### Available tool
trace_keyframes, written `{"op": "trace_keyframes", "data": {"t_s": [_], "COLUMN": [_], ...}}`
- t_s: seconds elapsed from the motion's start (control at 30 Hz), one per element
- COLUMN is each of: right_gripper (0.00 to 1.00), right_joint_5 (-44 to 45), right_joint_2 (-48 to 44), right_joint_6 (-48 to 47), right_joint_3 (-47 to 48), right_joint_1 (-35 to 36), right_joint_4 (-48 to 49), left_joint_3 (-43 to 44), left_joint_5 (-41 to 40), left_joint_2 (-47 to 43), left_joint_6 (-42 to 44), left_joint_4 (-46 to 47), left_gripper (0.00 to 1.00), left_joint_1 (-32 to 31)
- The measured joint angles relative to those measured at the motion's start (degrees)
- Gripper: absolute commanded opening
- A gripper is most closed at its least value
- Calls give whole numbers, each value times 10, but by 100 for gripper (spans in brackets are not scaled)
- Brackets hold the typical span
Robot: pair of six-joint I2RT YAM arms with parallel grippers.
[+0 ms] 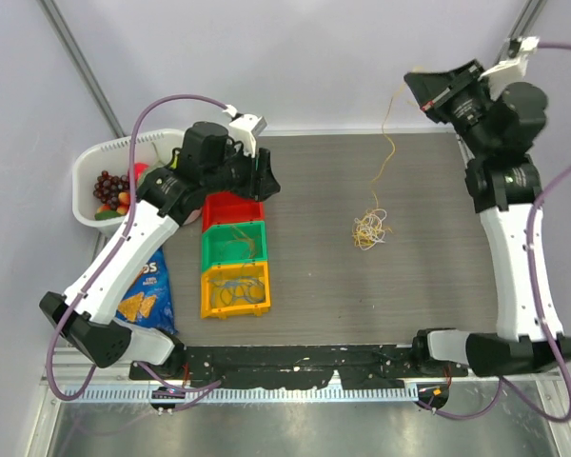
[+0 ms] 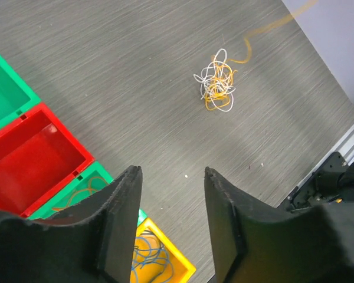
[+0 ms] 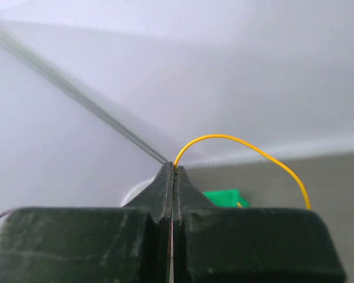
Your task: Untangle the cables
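Observation:
A small tangle of yellow, orange and white cables [image 1: 370, 229] lies on the dark table right of centre, also seen as the cable knot [image 2: 216, 86] in the left wrist view. One yellow cable [image 1: 388, 143] rises from it to my right gripper [image 1: 415, 79], raised high at the back right. That gripper [image 3: 174, 167] is shut on the yellow cable [image 3: 242, 143], which arcs out of its tips. My left gripper [image 1: 266, 173] hangs over the bins, and its jaws [image 2: 172, 172] stand open and empty.
Red [image 1: 232, 209], green [image 1: 234, 246] and yellow [image 1: 236, 288] bins stand in a column left of centre; the green one holds an orange cable, the yellow one blue cables. A white basket of fruit [image 1: 105, 186] and a blue chip bag [image 1: 145, 290] lie at the left.

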Motion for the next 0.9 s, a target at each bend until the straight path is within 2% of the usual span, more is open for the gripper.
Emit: {"op": "trace_keyframes", "data": {"t_s": [0.2,0.23,0.27,0.33,0.4,0.5,0.6,0.67,0.8,0.9], "right_gripper": [1,1,1,1,1,1,1,1,1,1], "right_joint_5": [-49,-55,-60,-70,-81,-97,-114,-122,-132,-133], "right_joint_2": [-41,-31,-16,23,73,116,128,129,124,123], "right_joint_6": [-63,-67,-72,-81,-82,-61,-10,26,83,125], "right_joint_3": [84,101,123,181,238,272,273,273,277,283], "right_joint_1": [41,43,46,52,56,57,61,64,74,78], "right_joint_4": [28,28,23,15,11,16,35,62,119,157], "left_joint_3": [0,0,0,-1,-15,-69,-112,-103,-45,-3], "left_joint_5": [2,5,7,20,52,110,139,148,149,149], "left_joint_2": [21,26,31,37,39,38,50,80,147,184], "left_joint_6": [-24,-29,-36,-48,-73,-131,-181,-191,-163,-129], "left_joint_4": [16,18,21,32,79,217,349,410,445,447], "left_gripper": [63,64,71,75,78,80,80,80,80,75], "left_joint_1": [0,0,0,0,0,0,-9,-24,-66,-93]}}
